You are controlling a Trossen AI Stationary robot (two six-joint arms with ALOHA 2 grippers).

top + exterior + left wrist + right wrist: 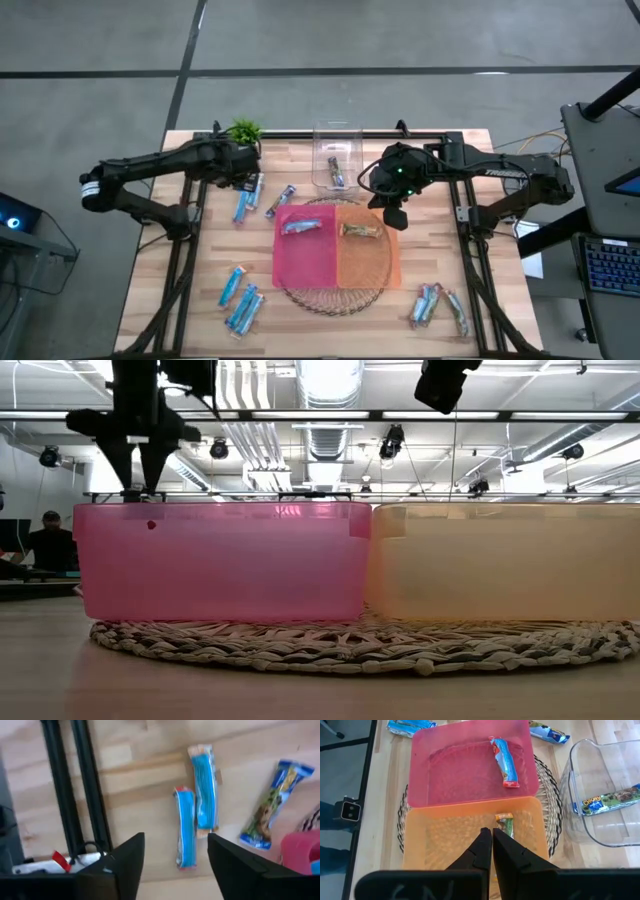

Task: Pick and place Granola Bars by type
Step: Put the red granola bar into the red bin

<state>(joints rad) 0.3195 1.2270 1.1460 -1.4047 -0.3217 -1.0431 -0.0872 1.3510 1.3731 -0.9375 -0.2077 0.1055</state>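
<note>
Pink bin (440,780) holding blue bar (504,762), orange bin (435,835) one brown bar (504,824), right pincer (491,851) closed empty, left pincer (175,852) open

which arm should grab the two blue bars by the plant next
Left. Its open gripper hangs right over the two blue bars, while the right gripper, shut, is above the orange bin.

Pale wood-grain table (150,285), smooth and matt. Glossy foil wrappers on the Granola Bars (186,827). Translucent plastic pink bin (450,767) and orange bin (445,835), on a rough woven mat (350,648). Clear, shiny plastic container (615,765). Matt black fingers (125,865).
</note>
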